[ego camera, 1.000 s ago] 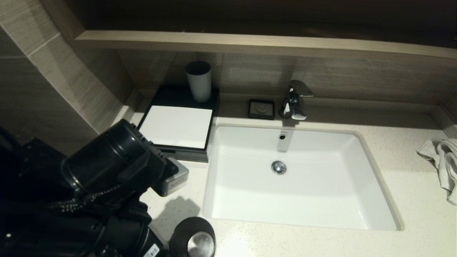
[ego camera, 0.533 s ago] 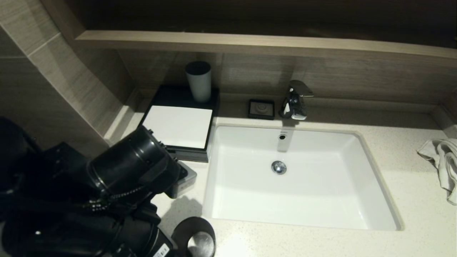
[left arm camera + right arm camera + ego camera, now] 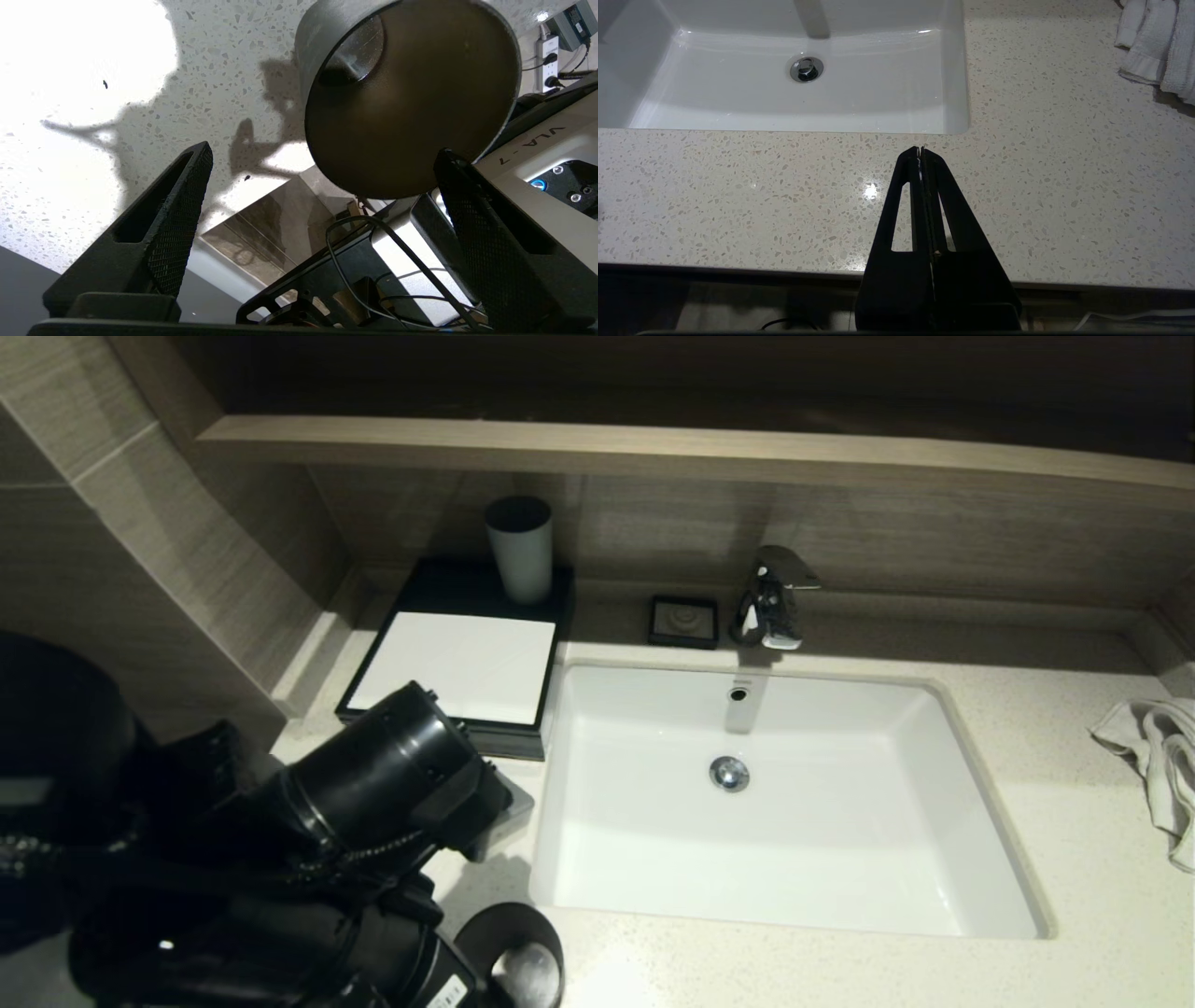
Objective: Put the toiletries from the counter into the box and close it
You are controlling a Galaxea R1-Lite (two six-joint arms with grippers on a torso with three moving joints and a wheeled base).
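At the back-left corner of the cream speckled stone counter [image 3: 1074, 784], flat black white-topped box [image 3: 457, 667] looks shut, 0 sachets visible; left gripper [image 3: 322, 219] spread, empty, by black cup [image 3: 411, 93]; right gripper [image 3: 920, 156] pressed together, parked.

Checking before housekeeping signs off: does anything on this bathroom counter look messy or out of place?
The black cup at the counter's front edge, away from the one on the box, and the white towel, left crumpled at the counter's right edge rather than folded. The box sits square with its drawer apparently shut, and no sachets are visible on the counter.
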